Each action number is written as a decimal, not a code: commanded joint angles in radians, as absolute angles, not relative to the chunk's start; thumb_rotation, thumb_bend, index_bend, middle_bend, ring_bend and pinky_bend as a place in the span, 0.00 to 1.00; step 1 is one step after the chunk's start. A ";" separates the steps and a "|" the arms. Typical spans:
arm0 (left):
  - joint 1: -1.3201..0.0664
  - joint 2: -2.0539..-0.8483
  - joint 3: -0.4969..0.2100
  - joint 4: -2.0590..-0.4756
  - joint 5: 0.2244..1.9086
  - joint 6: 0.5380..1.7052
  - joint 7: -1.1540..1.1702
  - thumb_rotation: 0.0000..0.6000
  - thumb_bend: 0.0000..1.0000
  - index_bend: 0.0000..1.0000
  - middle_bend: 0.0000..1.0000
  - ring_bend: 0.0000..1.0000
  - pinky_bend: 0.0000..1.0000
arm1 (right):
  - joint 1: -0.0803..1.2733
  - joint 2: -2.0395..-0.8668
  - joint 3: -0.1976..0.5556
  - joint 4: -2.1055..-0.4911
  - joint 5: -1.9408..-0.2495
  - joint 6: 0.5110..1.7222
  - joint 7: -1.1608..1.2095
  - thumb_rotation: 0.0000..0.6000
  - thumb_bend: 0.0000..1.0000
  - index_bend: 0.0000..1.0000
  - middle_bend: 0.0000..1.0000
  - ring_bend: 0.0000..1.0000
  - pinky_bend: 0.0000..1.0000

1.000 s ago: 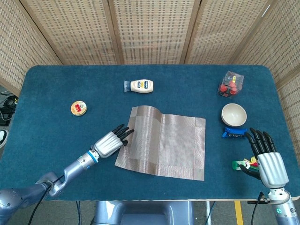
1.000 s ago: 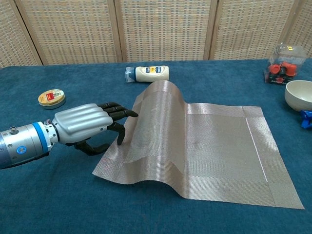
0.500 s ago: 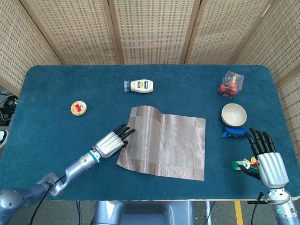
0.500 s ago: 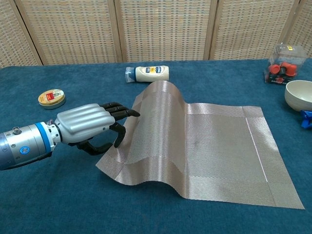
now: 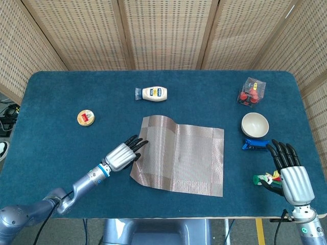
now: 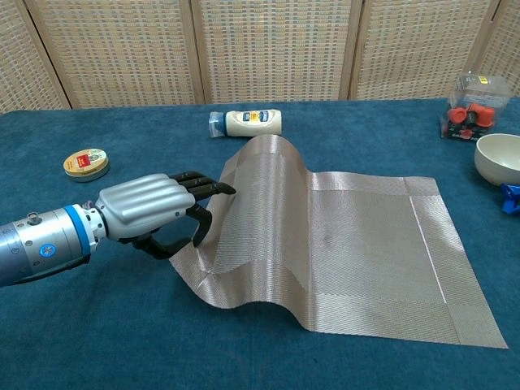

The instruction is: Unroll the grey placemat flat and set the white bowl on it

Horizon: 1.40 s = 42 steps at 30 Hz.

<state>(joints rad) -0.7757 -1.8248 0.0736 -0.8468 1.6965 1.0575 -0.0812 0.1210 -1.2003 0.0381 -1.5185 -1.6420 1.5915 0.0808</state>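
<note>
The grey placemat [image 5: 179, 158] [image 6: 349, 244] lies mid-table, flat on its right part, with a raised hump near its left side. My left hand [image 5: 121, 155] [image 6: 150, 207] is at the mat's left edge, fingers and thumb on top of it, pushing that edge inward. The white bowl [image 5: 254, 124] [image 6: 498, 158] stands upright and empty to the right of the mat, apart from it. Near the front right edge, my right hand [image 5: 291, 176] hovers with fingers spread and nothing in it, seen only in the head view.
A mayonnaise bottle [image 5: 153, 94] [image 6: 248, 123] lies behind the mat. A small round tin [image 5: 86, 118] [image 6: 85, 163] sits at the left. A clear box of red items [image 5: 251, 92] [image 6: 469, 106] stands back right. A blue packet [image 5: 253, 145] and a colourful item [image 5: 265, 179] lie near my right hand.
My left hand has shifted right with the mat's left edge, so the front left corner has drawn inward and lifted. The right hand and bowl have not moved.
</note>
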 commanded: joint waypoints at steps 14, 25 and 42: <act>-0.725 -1.724 0.094 -0.969 1.682 1.093 -0.007 1.00 0.55 0.79 0.00 0.00 0.00 | 0.116 -1.196 0.039 -1.524 -1.651 1.596 0.087 1.00 0.00 0.03 0.00 0.00 0.00; -0.665 -1.643 0.123 -1.073 1.669 1.122 0.083 1.00 0.55 0.80 0.00 0.00 0.00 | 0.113 -1.193 0.039 -1.527 -1.658 1.602 0.088 1.00 0.00 0.04 0.00 0.00 0.00; -0.589 -1.527 0.204 -1.208 1.695 1.138 0.162 1.00 0.55 0.80 0.00 0.00 0.00 | 0.109 -1.189 0.039 -1.534 -1.669 1.611 0.088 1.00 0.00 0.04 0.00 0.00 0.00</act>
